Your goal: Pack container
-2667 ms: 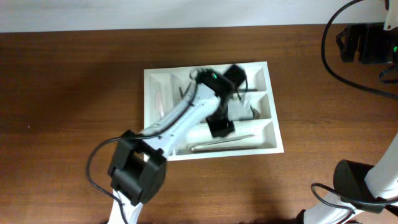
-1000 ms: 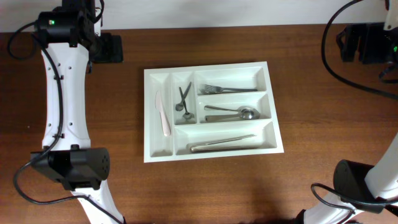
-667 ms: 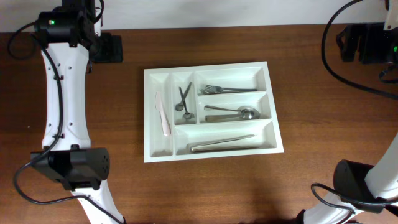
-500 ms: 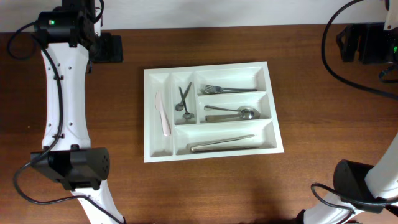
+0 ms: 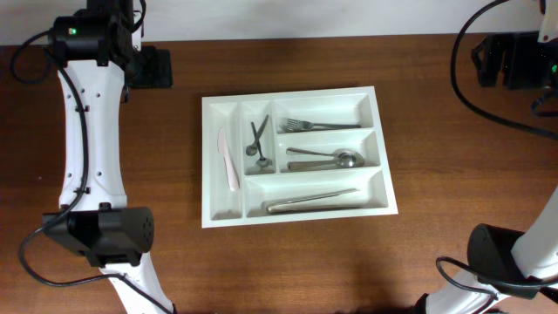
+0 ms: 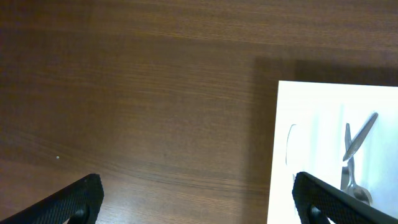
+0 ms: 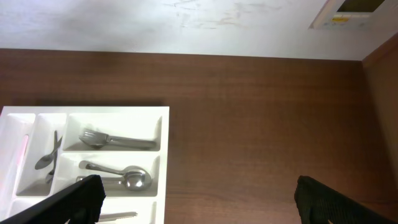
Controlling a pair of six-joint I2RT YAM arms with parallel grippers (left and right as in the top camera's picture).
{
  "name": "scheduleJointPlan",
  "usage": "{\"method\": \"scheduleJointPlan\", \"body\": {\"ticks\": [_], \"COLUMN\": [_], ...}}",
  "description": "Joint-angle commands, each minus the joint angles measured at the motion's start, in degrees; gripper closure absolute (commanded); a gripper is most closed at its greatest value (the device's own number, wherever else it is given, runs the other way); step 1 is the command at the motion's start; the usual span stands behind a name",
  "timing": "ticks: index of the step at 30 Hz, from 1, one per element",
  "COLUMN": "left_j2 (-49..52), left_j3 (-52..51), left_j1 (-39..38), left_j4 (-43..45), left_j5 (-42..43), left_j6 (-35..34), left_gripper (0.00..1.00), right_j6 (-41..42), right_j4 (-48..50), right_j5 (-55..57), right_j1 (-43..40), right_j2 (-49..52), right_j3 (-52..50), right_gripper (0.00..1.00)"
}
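Overhead, white container (image 5: 223,202) holding forks (image 5: 321,126), spoons (image 5: 324,159), knife (image 5: 311,201)

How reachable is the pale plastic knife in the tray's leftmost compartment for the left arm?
Probably yes: the pale plastic knife lies uncovered in the large white plastic tray, nothing standing between it and the left arm.

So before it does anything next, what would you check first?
1. Left gripper open, holding nothing: ok.
2. Right gripper open, holding nothing: ok.
3. Both arms off to the sides of the container: ok.
4. Fork, spoons and long utensil each lie inside their own long compartment: ok.
5. Pale knife and small utensils lie inside the narrow compartments: ok.
6. Whether more items wait out of view: cannot tell.
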Motion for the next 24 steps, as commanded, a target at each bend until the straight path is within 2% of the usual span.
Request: {"method": "scheduleJointPlan", "body": {"ticks": [1, 5, 11, 16, 20, 24], "left_j2": [-1.51, -1.51, -1.51, -1.51, -1.51, -1.51], "left_j3": [0.79, 0.76, 0.79, 0.79, 0.76, 0.76], "left_j1": [0.26, 0.26, 0.24, 0.26, 0.26, 0.26], "left_j4": [-0.22, -0.22, -0.22, -0.22, -0.22, -0.22], "left_j5": [-0.46, -0.44, -0.46, -0.46, -0.44, -0.44], "left_j6": [-0.79, -0.79, -0.79, -0.79, -0.79, -0.79], "left_gripper": [0.01, 0.01, 0.01, 0.01, 0.01, 0.01], "right_j6": [0.48, 0.48, 0.72, 0.70, 0.68, 0.70], "right_j4": [-0.33, -0.33, 0.61, 9.09, 19.26, 32.61], "right_j5": [0.11, 0.09, -0.61, -4.94, -5.29, -5.38], "right_j1": [-0.33, -0.33, -0.31, -0.26, -0.26, -0.26], "right_j2": [0.09, -0.46, -6.71, -18.08, -32.96, -51.67], "right_j3": [0.09, 0.09, 0.09, -4.90, -22.05, -48.63], "right_gripper": [0.02, 0.01, 0.01, 0.01, 0.02, 0.01]}}
